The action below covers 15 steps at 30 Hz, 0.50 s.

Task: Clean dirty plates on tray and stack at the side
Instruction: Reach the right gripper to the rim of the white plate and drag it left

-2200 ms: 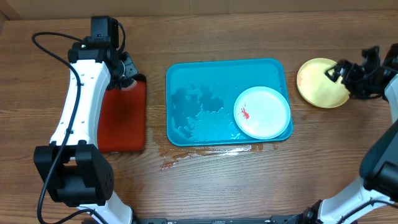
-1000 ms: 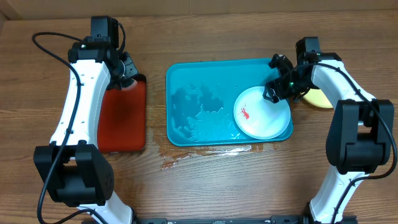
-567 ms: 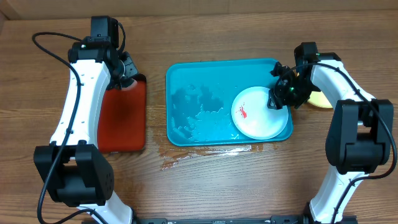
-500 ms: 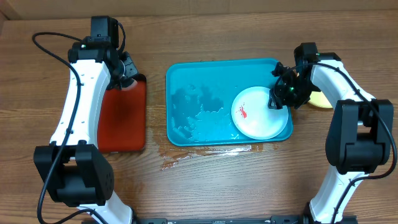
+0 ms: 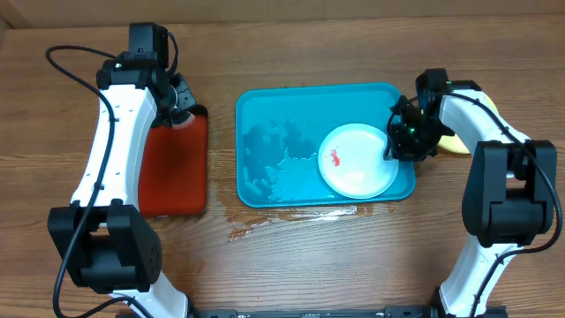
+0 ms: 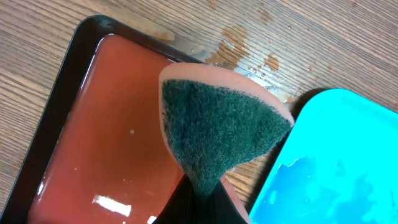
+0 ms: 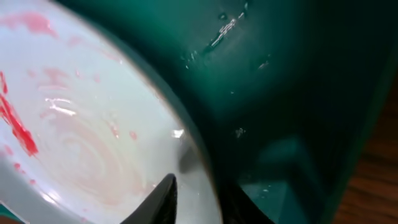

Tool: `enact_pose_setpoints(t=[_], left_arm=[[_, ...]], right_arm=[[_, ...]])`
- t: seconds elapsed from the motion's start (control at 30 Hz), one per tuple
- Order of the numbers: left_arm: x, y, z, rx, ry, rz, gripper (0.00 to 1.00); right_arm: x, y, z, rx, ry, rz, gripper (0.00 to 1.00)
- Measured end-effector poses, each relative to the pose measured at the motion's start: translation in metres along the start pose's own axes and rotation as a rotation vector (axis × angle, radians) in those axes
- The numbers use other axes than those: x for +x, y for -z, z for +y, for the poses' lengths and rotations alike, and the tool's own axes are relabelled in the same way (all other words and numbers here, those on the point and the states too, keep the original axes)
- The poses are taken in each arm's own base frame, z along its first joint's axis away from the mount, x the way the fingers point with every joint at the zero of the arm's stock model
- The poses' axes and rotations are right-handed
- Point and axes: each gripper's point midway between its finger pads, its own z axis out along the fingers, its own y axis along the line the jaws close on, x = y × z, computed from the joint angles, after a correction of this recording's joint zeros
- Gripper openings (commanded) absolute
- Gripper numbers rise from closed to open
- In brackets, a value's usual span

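Overhead: white plate [image 5: 356, 172] lies in the right half of the blue tray [image 5: 265, 106], red smear showing.
Right wrist only: right end effector [image 7: 199, 186] is closing on the plate rim.
Left wrist only: left end effector [image 6: 202, 202] is clamped on the sponge [image 6: 217, 130], over the red tray [image 6: 106, 137].

We see the left arm [image 5: 110, 141] stretched forward on its own side, wrist turned inward. The left pincer [image 6: 198, 202] is clamped tight on a sponge [image 6: 217, 130]. The right arm [image 5: 494, 124] reaches forward, then hooks inward with the right pincer [image 7: 200, 202] pointing down. Its fingers sit close together, one either side of the plate [image 7: 93, 124] rim. We can't tell if they pinch it.
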Motion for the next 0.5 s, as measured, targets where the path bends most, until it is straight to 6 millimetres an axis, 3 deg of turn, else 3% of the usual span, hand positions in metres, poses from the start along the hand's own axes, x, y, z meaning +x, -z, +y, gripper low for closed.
enact_pose_setpoints(t=[0.13,0.23,0.43,0.5], left_arm=[[0.0,0.0,-0.001,0.004,0.0,-0.001,0.04],[0.001,0.0,-0.003,0.015,-0.001,0.003,0.04],[0.002,0.0,-0.009,0.045,-0.002,0.014,0.04],[0.004,0.0,-0.012,0.052,-0.006,0.017,0.04]], right_arm=[[-0.017,-0.001,0.014,-0.056,-0.025,-0.065,0.15],[-0.03,-0.004,0.035,-0.106,-0.025,-0.111,0.15],[-0.045,-0.017,0.102,-0.168,0.039,-0.173,0.16],[-0.043,-0.025,0.125,-0.152,0.042,-0.181,0.23]])
